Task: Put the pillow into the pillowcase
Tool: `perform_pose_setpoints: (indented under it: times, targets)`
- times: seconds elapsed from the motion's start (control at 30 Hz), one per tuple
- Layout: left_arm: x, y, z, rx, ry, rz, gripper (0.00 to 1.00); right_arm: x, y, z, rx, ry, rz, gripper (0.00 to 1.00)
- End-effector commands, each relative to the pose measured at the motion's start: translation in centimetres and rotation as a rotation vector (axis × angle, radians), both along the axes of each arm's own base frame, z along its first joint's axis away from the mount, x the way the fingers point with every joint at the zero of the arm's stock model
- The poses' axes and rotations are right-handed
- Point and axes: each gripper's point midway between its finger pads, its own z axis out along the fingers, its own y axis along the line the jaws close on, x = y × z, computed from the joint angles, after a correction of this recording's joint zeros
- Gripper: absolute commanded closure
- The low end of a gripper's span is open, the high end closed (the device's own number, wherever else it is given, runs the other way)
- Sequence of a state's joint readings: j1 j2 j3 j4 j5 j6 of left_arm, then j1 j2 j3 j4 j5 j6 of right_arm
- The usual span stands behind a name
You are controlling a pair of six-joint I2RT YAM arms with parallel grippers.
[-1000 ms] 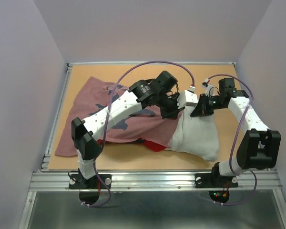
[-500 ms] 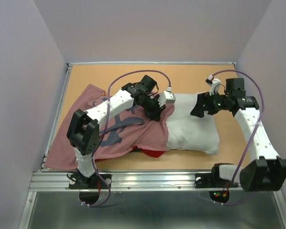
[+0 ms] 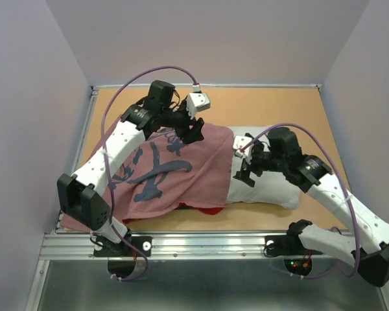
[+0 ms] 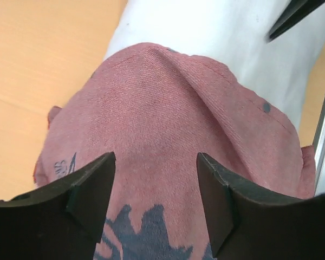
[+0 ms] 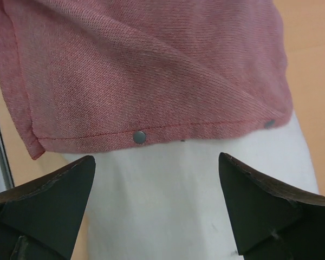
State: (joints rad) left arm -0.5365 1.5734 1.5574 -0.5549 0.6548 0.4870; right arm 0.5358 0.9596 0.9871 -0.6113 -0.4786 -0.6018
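Observation:
The pillowcase [image 3: 162, 170], dull pinkish-red with dark blue brush characters, lies flat at left centre. Its snap-studded hem [image 5: 151, 130] crosses the pillow. The white pillow [image 3: 267, 186] sticks out of its right end, the rest hidden inside. A bright red strip [image 3: 206, 208] of the case shows at its front edge. My left gripper [image 3: 193, 131] hovers open above the case's far right corner with nothing between its fingers [image 4: 155, 162]. My right gripper [image 3: 244, 171] stands open over the pillow just right of the hem [image 5: 156, 160], holding nothing.
The wooden table top [image 3: 279, 107] is bordered by a metal rail [image 3: 214, 243] at the near edge and a raised frame [image 3: 84, 149] on the left. Pale walls close in on three sides. The right arm's fingertip [image 4: 292, 13] shows in the left wrist view.
Both grippers have opened and let go. The left arm swung back and left over the pillowcase. The right arm came forward and left over the pillow, which now lies flatter.

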Motion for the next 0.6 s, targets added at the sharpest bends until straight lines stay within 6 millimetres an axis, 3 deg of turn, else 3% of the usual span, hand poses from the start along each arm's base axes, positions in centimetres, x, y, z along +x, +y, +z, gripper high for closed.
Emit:
perform_pose_setpoints:
  times: [0.0, 0.1, 0.13, 0.2, 0.27, 0.33, 0.37, 0.4, 0.43, 0.5, 0.53, 0.57]
  targets:
    - [-5.0, 2.3, 2.5, -0.002, -0.053, -0.055, 0.20, 2.6, 1.4, -1.4, -0.136, -0.202, 0.050, 0.00]
    - [-8.0, 5.0, -0.2, 0.112, -0.033, -0.089, 0.20, 2.0, 1.0, -3.4, -0.206, -0.230, 0.098, 0.00]
    - [-8.7, 5.9, -1.1, 0.154, -0.038, -0.088, 0.14, 1.4, 0.6, -4.8, -0.238, -0.234, 0.133, 0.00]
    - [-11.4, 7.4, -3.6, 0.235, -0.062, -0.143, 0.14, 0.1, 0.4, -6.0, -0.259, -0.236, 0.182, 0.00]
    - [-13.2, 8.3, -5.0, 0.286, -0.104, -0.172, 0.13, -1.2, 0.5, -8.9, -0.307, -0.204, 0.232, 0.00]
    - [-14.2, 8.5, -5.7, 0.308, -0.127, -0.211, 0.12, -1.1, 1.2, -9.9, -0.299, -0.207, 0.234, 0.02]
    - [-15.7, 8.3, -6.4, 0.323, -0.125, -0.267, 0.12, -1.2, 1.3, -11.4, -0.322, -0.180, 0.244, 0.04]
    - [-16.4, 8.2, -7.0, 0.339, -0.124, -0.296, 0.12, -1.1, 1.5, -11.8, -0.324, -0.175, 0.239, 0.09]
    - [-17.0, 8.0, -7.4, 0.349, -0.127, -0.319, 0.12, -0.5, 2.0, -11.7, -0.315, -0.184, 0.218, 0.21]
    - [-18.8, 7.6, -8.9, 0.369, -0.133, -0.391, 0.12, 0.5, 2.8, -11.4, -0.302, -0.154, 0.180, 0.35]
    - [-18.7, 7.1, -9.1, 0.365, -0.152, -0.390, 0.12, 0.8, 3.0, -11.1, -0.287, -0.132, 0.150, 0.49]
    - [-19.0, 6.7, -9.2, 0.357, -0.163, -0.403, 0.11, 0.9, 3.3, -10.8, -0.276, -0.123, 0.140, 0.57]
